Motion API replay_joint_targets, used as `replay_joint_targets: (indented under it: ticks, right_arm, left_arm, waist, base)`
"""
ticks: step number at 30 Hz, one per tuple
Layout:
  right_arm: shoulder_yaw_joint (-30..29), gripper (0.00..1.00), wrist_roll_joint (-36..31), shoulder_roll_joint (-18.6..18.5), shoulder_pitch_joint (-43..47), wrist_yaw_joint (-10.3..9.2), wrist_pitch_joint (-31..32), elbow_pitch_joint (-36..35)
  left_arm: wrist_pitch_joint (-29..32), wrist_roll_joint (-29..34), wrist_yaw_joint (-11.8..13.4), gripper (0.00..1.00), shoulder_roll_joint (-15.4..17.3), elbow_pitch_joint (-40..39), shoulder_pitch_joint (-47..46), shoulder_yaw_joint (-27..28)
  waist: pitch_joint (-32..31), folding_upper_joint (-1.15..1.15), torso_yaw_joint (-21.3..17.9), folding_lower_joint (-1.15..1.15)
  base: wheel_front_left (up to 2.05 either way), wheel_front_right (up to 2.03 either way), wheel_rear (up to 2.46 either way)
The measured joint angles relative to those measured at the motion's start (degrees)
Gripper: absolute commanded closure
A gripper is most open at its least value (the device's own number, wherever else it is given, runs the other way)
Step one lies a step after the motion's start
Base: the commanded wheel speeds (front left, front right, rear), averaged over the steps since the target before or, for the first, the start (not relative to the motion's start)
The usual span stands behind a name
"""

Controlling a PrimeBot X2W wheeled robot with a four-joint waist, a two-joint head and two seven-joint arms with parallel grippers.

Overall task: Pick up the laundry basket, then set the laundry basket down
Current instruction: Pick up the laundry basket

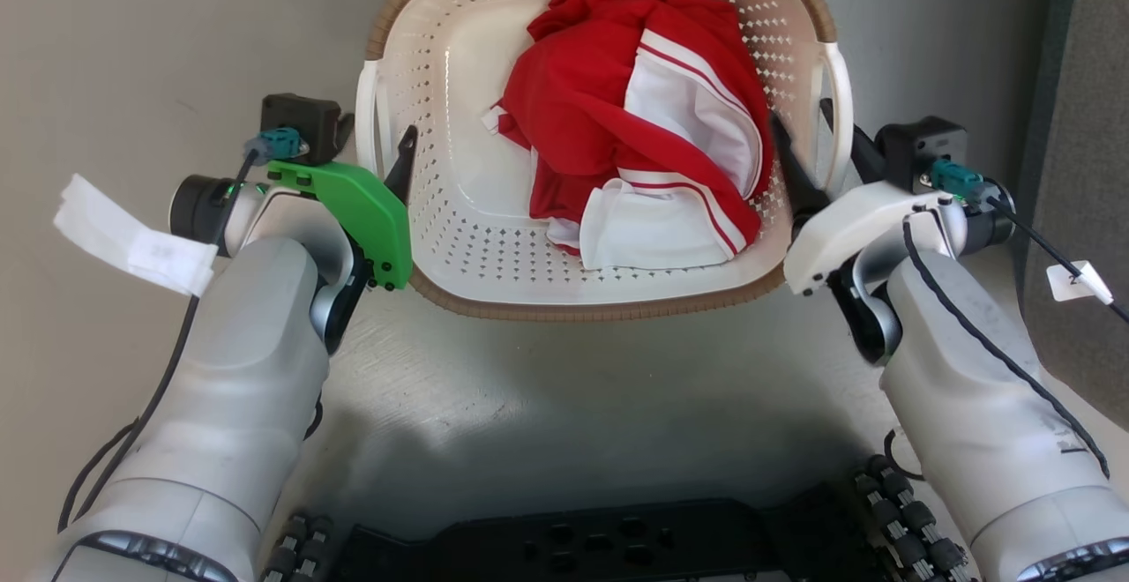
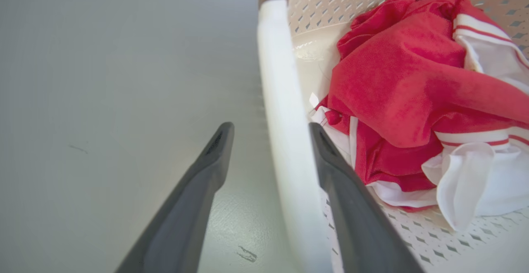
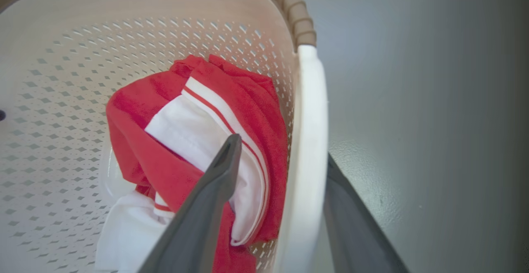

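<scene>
Basket pickup at the handles: laundry basket (image 1: pixel 600 309) apparently resting on the grey floor (image 1: pixel 573 388), squarely between both arms.

Astride the left handle (image 2: pixel 281 99), left gripper (image 2: pixel 270 128) spread wide, one finger inside the wall and one outside, clamped on nothing yet. Astride the right handle (image 3: pixel 310 120), right gripper (image 3: pixel 283 149) likewise parted, gripping nothing. Best done by closing both together on the handle middles, then raising evenly to keep the load level and stop the loops sliding along the fingers. Counted: one basket, two loop handles, two grippers, one crumpled heap of red-and-white clothing (image 1: pixel 617 123), number of garments impossible to tell.
</scene>
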Motion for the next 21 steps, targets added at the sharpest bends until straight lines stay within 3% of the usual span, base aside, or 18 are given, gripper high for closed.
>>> replay_joint_targets:
  ticks: [21]
  right_arm:
    - [-1.11, 1.0, 1.22, 0.57, -2.26, 1.03, 0.0, 6.13]
  left_arm:
    - [2.68, -7.17, 0.08, 1.0, -0.75, 3.86, -1.97, -4.08]
  waist:
    - [-2.54, 0.0, 0.36, 0.0]
  base:
    - [0.0, 0.0, 0.0]
